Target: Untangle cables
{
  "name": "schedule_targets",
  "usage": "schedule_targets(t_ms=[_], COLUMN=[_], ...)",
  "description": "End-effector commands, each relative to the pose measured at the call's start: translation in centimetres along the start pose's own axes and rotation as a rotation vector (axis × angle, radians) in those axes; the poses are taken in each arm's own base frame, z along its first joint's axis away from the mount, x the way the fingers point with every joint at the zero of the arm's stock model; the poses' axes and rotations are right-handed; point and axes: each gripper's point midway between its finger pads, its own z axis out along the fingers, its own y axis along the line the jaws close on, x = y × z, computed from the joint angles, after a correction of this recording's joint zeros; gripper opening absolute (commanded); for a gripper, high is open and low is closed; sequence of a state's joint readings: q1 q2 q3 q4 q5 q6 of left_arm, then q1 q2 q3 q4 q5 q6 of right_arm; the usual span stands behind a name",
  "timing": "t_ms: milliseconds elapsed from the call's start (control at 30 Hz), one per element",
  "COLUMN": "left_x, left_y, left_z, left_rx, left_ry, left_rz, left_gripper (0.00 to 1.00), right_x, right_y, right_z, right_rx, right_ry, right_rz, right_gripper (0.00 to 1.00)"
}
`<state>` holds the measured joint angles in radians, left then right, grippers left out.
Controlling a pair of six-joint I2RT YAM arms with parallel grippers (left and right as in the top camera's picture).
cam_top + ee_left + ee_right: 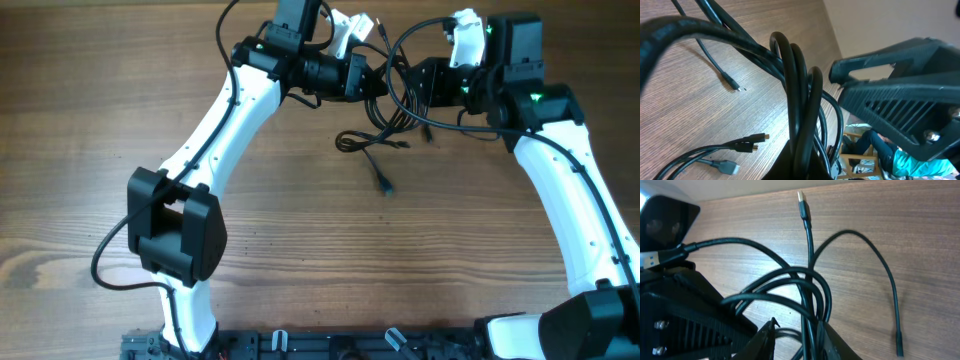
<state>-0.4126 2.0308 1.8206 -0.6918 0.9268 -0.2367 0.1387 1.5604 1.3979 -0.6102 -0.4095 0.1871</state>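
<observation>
The cables [372,140] are thin black cords bunched between my two grippers at the far middle of the table, with loose ends trailing toward the table's centre. My left gripper [378,82] is shut on a bundle of several cable loops [800,100], which rise out of its jaws [802,167]. My right gripper [799,341] stands open. Cable strands [812,305] run between its fingers, lying against the right finger [835,342] and clear of the left finger [767,337]. A gold-tipped plug [801,197] and small plug ends [757,137] lie on the wood.
The two gripper bodies sit very close together; the right one [900,95] fills the left wrist view's right side. A loose cable end [385,184] lies toward the table's centre. The arms' own thicker wires loop above the wrists [225,40].
</observation>
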Motion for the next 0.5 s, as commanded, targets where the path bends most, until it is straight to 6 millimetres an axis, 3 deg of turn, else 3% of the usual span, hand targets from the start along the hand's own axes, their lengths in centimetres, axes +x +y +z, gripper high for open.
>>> schedule_targets(t_ms=[0,233,300,367,467], left_x=[-0.1,-0.2,-0.2,-0.2,-0.4], left_y=[-0.9,-0.5,-0.5,-0.1,2.4], left_z=[0.0,0.0,0.0,0.0,-0.2], left_rx=[0.042,0.016,0.015,-0.004,-0.148], left_ry=[0.007,0.000,0.001,-0.001,-0.031], left_rz=[0.035,0.030,0.029,0.024,-0.051], left_gripper=[0.04,0.04,0.04,0.04,0.04], right_x=[-0.4,3.4,3.5,3.4,3.0], right_y=[-1.1,-1.8,-1.6,-1.4,-0.8], right_z=[0.2,1.4,1.5,1.5,0.9], right_rx=[0.054,0.050,0.038,0.026,0.005], right_ry=[-0.002,0.153,0.158,0.156,0.138], right_rz=[-0.025,0.008,0.011,0.015,0.010], right_gripper=[0.29,0.25,0.20,0.08,0.04])
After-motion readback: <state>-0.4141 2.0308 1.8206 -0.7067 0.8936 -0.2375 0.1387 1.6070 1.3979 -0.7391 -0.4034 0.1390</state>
